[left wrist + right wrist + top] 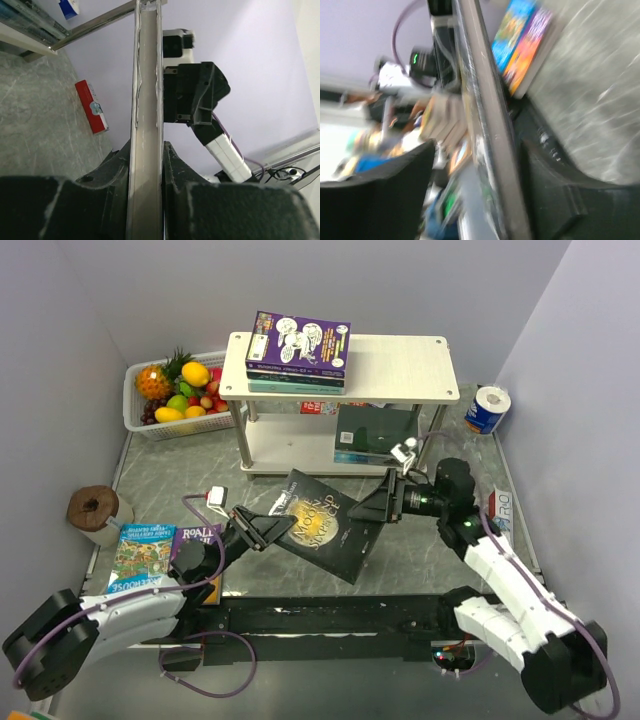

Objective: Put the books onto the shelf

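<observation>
Black gold-circle paperback (330, 530), held aloft
Left gripper (278, 530) clamps one edge; right gripper (372, 510) gapes around the other.

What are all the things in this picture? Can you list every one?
black book: one, gold circle, mid-table, lifted between both grippers
stacked books: a few, purple on top, shelf's top board
green book: one, dark green, shelf's lower board
flat books: two, blue and orange, table's near left
shelf: one, pale wood, far middle
fruit basket: one, white, far left
brown roll: one, left edge
blue-white roll: one, far right
carton: one, white-red, right edge
left gripper: one, black, shut on the black book
right gripper: one, black, open around its corner
</observation>
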